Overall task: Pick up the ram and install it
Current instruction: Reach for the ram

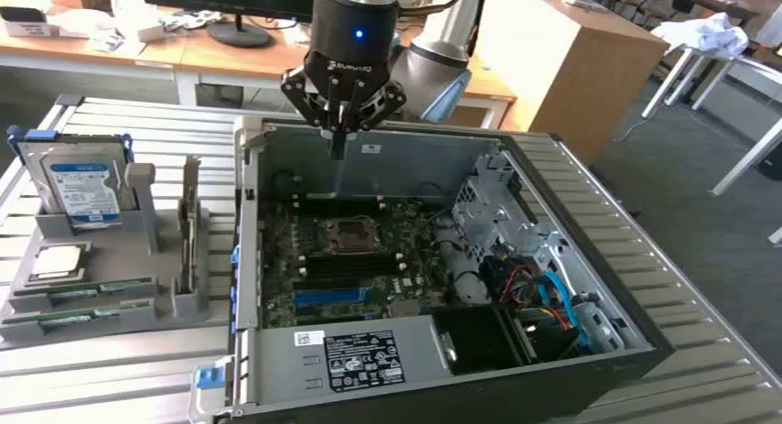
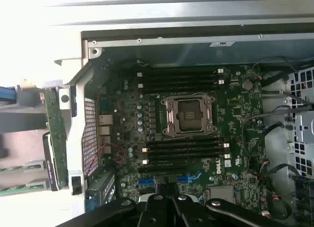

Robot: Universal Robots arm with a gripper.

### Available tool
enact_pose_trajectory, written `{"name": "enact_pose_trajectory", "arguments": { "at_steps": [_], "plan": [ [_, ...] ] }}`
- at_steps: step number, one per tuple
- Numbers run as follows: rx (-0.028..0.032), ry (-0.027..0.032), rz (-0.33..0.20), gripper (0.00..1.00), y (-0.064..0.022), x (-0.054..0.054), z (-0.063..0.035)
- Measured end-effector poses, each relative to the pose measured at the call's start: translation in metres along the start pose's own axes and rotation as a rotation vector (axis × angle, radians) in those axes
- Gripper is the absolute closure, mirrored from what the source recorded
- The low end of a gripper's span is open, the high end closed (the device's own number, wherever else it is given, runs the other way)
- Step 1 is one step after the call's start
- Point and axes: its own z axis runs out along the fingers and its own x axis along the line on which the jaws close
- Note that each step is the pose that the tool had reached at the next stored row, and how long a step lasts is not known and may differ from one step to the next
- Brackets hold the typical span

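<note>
Two green ram sticks [image 1: 86, 291] stand on edge in the grey holder [image 1: 183, 305] on the exterior view's left, outside the open computer case [image 1: 587, 259]. Their ends show in the wrist view as green strips [image 2: 13, 167]. My gripper [image 1: 341, 142] hangs above the inside of the case, far from the sticks. It is shut with nothing between its fingers [image 2: 168, 200]. Below it lies the motherboard [image 2: 235, 109], with black memory slots [image 2: 181, 79] on both sides of the open processor socket [image 2: 189, 116].
A silver hard drive [image 1: 80, 190] stands upright in the holder, with a square processor chip [image 1: 59, 262] in front of it and an upright card [image 1: 190, 222] beside it. Cables [image 1: 550, 291] and a drive cage [image 1: 489, 204] fill the case's right side. Desks stand behind.
</note>
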Motion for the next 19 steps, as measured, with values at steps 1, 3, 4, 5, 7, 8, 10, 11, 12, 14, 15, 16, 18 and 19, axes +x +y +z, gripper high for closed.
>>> {"name": "enact_pose_trajectory", "arguments": {
  "at_steps": [1,3,4,5,7,8,10,11,12,14,15,16,18,19],
  "plan": [
    [0.0000,0.0000,0.000,0.90,0.0000,0.0000,0.0000],
    [0.0000,0.0000,0.000,0.90,0.0000,0.0000,0.0000],
    [0.0000,0.0001,0.000,0.90,0.0000,0.0000,0.0000],
    [0.0000,0.0000,0.000,0.90,0.0000,0.0000,0.0000],
    [0.0000,0.0000,0.000,0.90,0.0000,0.0000,0.0000],
    [0.0001,0.0000,0.000,0.90,0.0000,0.0001,0.0000],
    [-0.0001,0.0000,0.000,0.90,0.0000,0.0003,0.0000],
    [0.0000,0.0000,0.000,0.90,0.0000,0.0005,0.0000],
    [0.0000,0.0000,0.000,0.90,0.0000,0.0008,0.0000],
    [0.0000,0.0000,0.000,0.90,-0.0001,0.0017,0.0000],
    [0.0000,0.0000,0.000,0.90,-0.0002,0.0029,-0.0001],
    [0.0000,0.0000,0.000,0.90,-0.0003,0.0041,-0.0001],
    [0.0000,0.0000,0.000,0.90,-0.0004,0.0056,-0.0001],
    [0.0000,0.0000,0.000,0.90,-0.0005,0.0063,-0.0002]
  ]
}}
